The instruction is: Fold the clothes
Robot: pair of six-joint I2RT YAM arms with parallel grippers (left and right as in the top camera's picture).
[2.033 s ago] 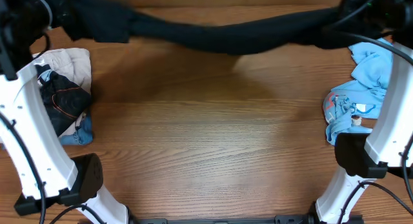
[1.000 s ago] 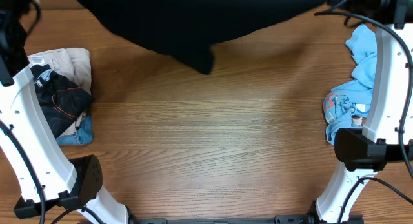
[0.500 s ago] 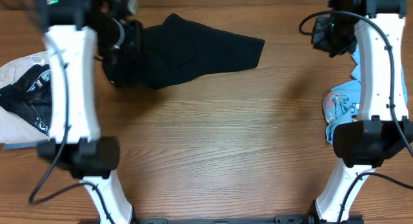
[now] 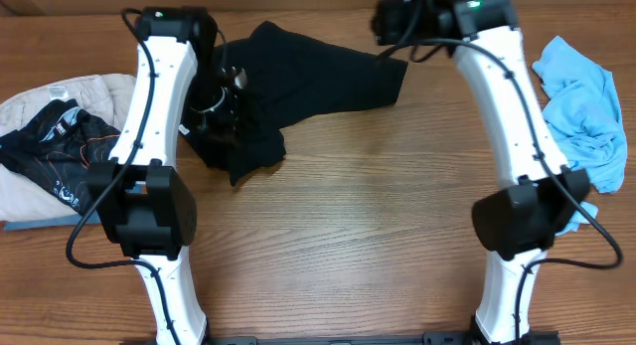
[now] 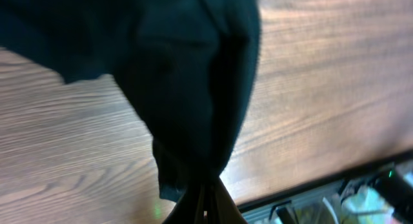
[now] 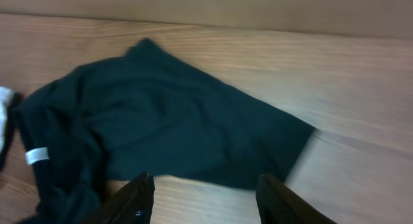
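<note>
The clothes (image 4: 308, 77), a plain black garment, lie rumpled on the wooden table at the back, left of centre. My left gripper (image 4: 227, 108) is shut on a bunch of the clothes near their left end. In the left wrist view the black fabric (image 5: 193, 88) hangs from the shut fingertips (image 5: 204, 208) over the wood. My right gripper (image 4: 394, 25) hovers above the garment's right end, open and holding nothing. In the right wrist view the clothes (image 6: 174, 127) lie beyond the spread gripper (image 6: 206, 188), a white tag (image 6: 37, 156) showing at the left.
A beige cloth (image 4: 94, 91) with a black fabric printed with orange and white lines (image 4: 60, 156) lies at the left edge. A light blue shirt (image 4: 581, 116) is heaped at the right edge. Bare wood (image 4: 338, 236) fills the front half of the table.
The garment was stretched between both grippers along the back. The right gripper has opened and let it go. Both arms have swung inward, and the clothes now lie on the table.
</note>
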